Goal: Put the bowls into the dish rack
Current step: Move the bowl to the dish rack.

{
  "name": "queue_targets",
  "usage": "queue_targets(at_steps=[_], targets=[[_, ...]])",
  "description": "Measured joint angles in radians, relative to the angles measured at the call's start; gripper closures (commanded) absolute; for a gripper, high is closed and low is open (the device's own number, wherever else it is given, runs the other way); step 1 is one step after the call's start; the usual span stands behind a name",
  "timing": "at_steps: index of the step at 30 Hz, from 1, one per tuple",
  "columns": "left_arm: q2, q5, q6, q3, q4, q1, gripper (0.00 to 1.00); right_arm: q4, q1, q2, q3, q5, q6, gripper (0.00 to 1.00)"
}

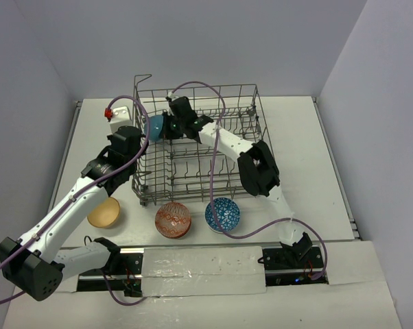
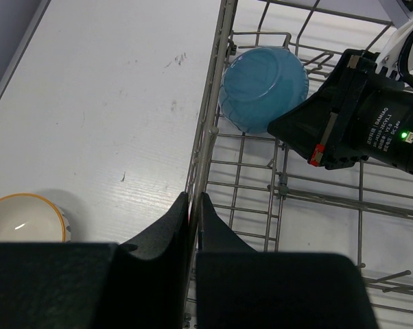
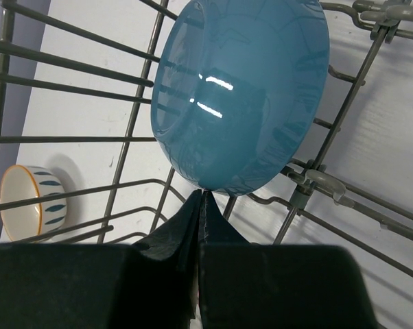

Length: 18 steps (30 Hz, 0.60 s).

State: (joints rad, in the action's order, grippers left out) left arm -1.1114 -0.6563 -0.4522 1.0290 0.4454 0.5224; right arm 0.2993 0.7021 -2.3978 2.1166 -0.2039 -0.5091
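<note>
The grey wire dish rack (image 1: 199, 88) stands mid-table. My left gripper (image 1: 138, 145) is shut on the rack's left rim wire (image 2: 210, 116), with the wire pinched between its fingertips (image 2: 195, 202). Inside the rack's far left corner a plain blue bowl (image 1: 155, 127) (image 2: 261, 86) stands tilted on edge among the tines. My right gripper (image 1: 167, 127) reaches into the rack and is shut, its tips (image 3: 202, 195) touching the blue bowl's lower edge (image 3: 241, 96) with nothing between them. The right gripper's black body (image 2: 357, 116) lies beside the bowl.
Three bowls stand on the table in front of the rack: an orange-rimmed one (image 1: 104, 212) (image 2: 25, 219) (image 3: 28, 202) at the left, a red patterned one (image 1: 173, 219) and a blue patterned one (image 1: 222, 214). Rack wires (image 3: 69, 138) surround the right gripper.
</note>
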Motion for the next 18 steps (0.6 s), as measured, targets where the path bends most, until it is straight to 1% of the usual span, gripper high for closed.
queue_targets(at_steps=[9,15,18], targets=[[-0.003,-0.002,0.006,0.000,-0.005,0.000,1.00,-0.015,-0.001,-0.047,0.026,-0.017,-0.023,1.00],[-0.005,-0.003,0.007,0.000,-0.006,0.000,1.00,-0.023,-0.002,-0.050,0.026,-0.030,-0.025,1.00],[-0.005,-0.003,0.007,0.000,-0.007,0.000,1.00,-0.082,-0.003,-0.037,-0.028,-0.046,-0.023,1.00]])
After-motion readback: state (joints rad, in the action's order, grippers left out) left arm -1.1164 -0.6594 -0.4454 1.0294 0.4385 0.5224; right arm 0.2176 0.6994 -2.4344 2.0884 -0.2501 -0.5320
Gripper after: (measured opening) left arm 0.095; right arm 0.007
